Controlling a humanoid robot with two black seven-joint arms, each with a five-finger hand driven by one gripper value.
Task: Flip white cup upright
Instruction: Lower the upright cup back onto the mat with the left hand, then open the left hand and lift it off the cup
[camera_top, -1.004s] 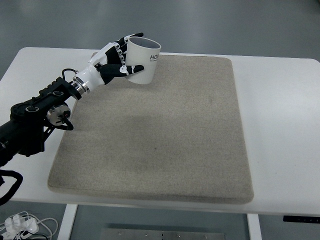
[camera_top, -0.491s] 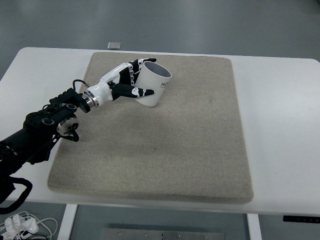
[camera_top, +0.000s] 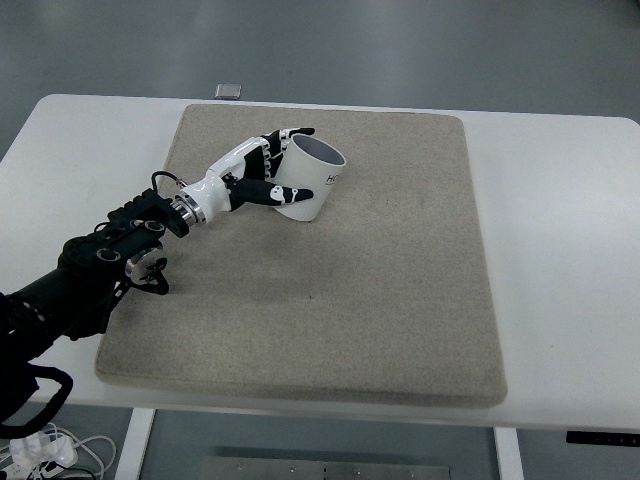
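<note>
Where the left hand (camera_top: 262, 177) wraps it, the white cup (camera_top: 309, 183) sits tilted, its open mouth turned up and away from the wrist toward the far right, so its long axis runs slantwise from the base low by the thumb to the rim beyond the fingertips; the dark inside of the mouth shows, and the base seems to touch the grey mat (camera_top: 400, 300) just under the thumb, though the angle makes that hard to settle; the hand is closed on the cup, fingers (camera_top: 290, 135) curled over the far side of the wall and the thumb pressed along the near side. On the wall facing away from the palm, dark letters begin with "H"; the rest curves out of sight and is too small to read. The cup lies over the mat's far-left part, ahead of the hand; the mat spreads bare to the hand's right and back toward the near edge. The white table (camera_top: 560, 250) frames the mat on every side; a small grey object (camera_top: 229, 91) lies to the left of the fingertips, just past the table's far edge.
</note>
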